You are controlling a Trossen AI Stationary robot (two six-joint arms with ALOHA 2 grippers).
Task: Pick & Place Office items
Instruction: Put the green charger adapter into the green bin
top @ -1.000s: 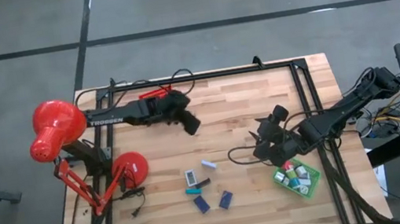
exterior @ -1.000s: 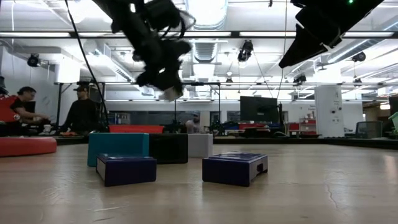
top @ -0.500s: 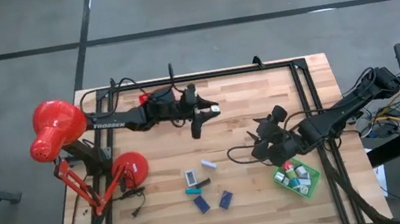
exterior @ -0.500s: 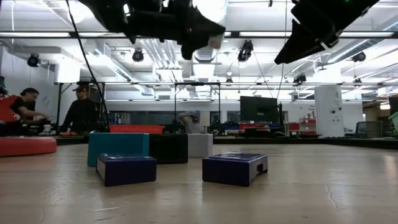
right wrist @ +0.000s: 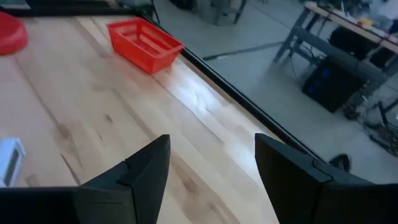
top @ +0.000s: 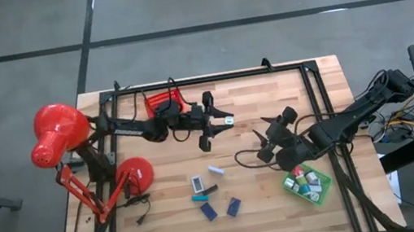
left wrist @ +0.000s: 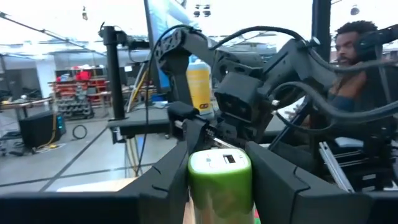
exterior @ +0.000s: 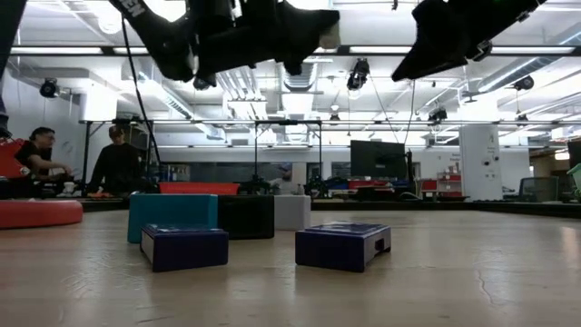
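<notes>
A small green-and-white block (left wrist: 219, 180) sits pinched between the two dark fingers of the left gripper (top: 220, 123), filling the gap between them in the left wrist view. From above, only a pale speck shows at the fingertips, just above the middle of the frame, held off the table (top: 270, 205). The low view shows the left arm as a dark mass along the top edge and the block as a pale piece at its fingertips.

Below it, at lower centre of the high view, loose office items (top: 210, 191) lie grouped on the wood: a white piece, a teal one, a dark one and two navy blocks. The low view shows them side-on, the two navy blocks (exterior: 343, 246) nearest.

The right gripper (top: 263, 145) hangs right of centre, fingers spread with nothing between them; its wrist view shows bare wood in the gap and a red tray (right wrist: 145, 43) beyond. A green tray (top: 308, 184) of small pieces sits lower right. A red lamp (top: 58, 135) stands at the left edge.
</notes>
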